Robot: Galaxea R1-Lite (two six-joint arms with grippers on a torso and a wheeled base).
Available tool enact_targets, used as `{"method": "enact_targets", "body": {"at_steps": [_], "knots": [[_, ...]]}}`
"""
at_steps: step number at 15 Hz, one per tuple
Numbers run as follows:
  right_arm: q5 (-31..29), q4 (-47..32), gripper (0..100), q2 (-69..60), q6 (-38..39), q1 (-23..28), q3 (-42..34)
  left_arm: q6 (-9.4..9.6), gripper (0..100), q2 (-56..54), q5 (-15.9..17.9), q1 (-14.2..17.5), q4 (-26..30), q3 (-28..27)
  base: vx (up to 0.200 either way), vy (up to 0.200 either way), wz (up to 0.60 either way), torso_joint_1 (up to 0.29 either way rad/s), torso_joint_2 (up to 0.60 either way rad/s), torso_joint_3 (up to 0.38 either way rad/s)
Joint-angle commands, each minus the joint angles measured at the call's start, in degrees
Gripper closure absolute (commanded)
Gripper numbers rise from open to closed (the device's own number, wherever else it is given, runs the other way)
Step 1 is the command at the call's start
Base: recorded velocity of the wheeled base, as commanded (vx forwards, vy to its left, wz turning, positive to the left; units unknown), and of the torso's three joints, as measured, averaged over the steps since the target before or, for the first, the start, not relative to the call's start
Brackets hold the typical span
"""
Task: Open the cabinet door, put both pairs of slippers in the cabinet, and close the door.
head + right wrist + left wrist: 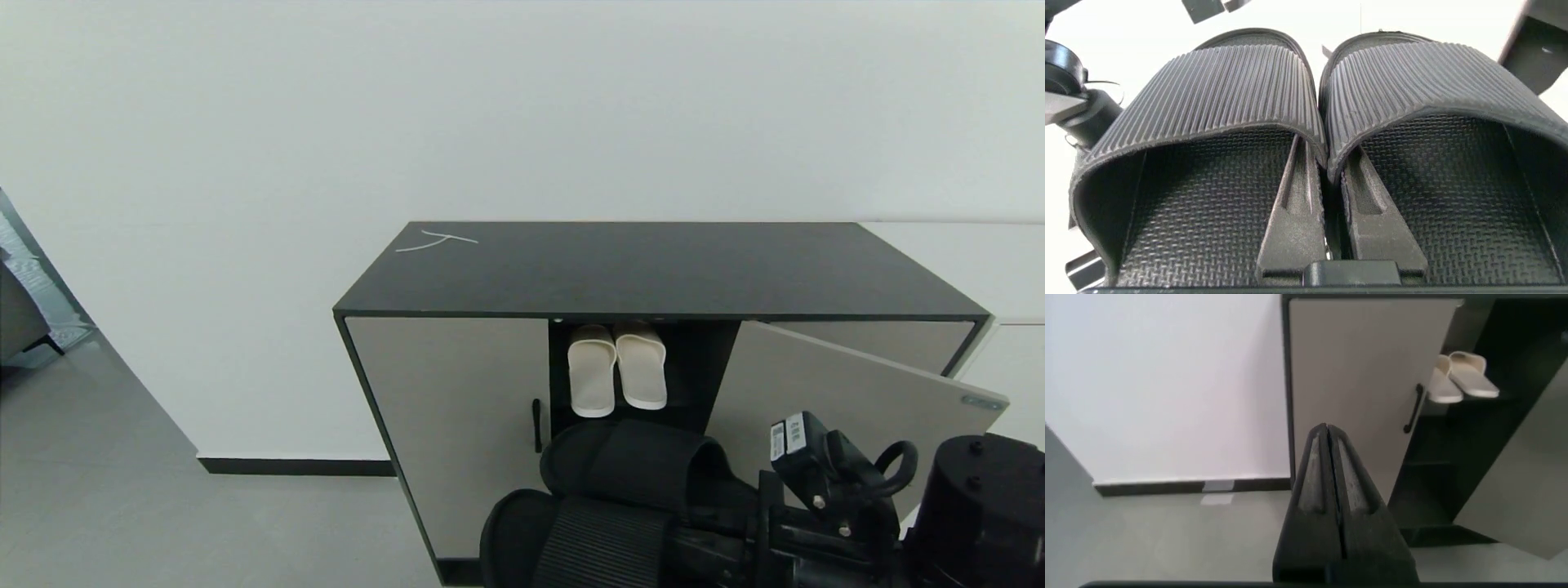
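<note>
The black-topped cabinet (653, 269) stands against the wall with its right door (849, 392) swung open and its left door (449, 408) closed. A pair of white slippers (616, 367) lies side by side on the upper shelf inside, and in the left wrist view the white slippers (1462, 376) sit beyond the black door handle (1414, 408). My right gripper (1327, 204) is shut on the touching inner walls of the black slippers (1315, 122). It holds the black slippers (620, 490) together in front of the opening, below the white pair. My left gripper (1327, 482) is shut and empty, pointing toward the cabinet's closed left door.
Grey floor (122, 506) lies open to the left of the cabinet, with a dark baseboard (294, 466) along the white wall. A white unit (980, 269) adjoins the cabinet on the right. Lower shelves (1437, 465) show inside the opening.
</note>
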State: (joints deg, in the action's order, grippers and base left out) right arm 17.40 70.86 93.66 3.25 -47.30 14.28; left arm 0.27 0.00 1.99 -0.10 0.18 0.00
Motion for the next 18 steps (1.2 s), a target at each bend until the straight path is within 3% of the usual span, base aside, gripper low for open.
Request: {"method": "enact_targets", "body": {"at_steps": [1,18], "knots": [[0.01,-0.02,100,0.21,0.00,0.01,-0.12,0.00,100,0.09,0.03,0.10,-0.01,0.00,0.000,0.000,0.00,-0.173,0.39,0.217],[0.01,0.24,100,1.35,-0.09,0.01,-1.44,-0.27,100,0.09,-0.05,0.01,-0.01,0.00,0.000,0.000,0.00,-0.204,0.49,0.283]]}}
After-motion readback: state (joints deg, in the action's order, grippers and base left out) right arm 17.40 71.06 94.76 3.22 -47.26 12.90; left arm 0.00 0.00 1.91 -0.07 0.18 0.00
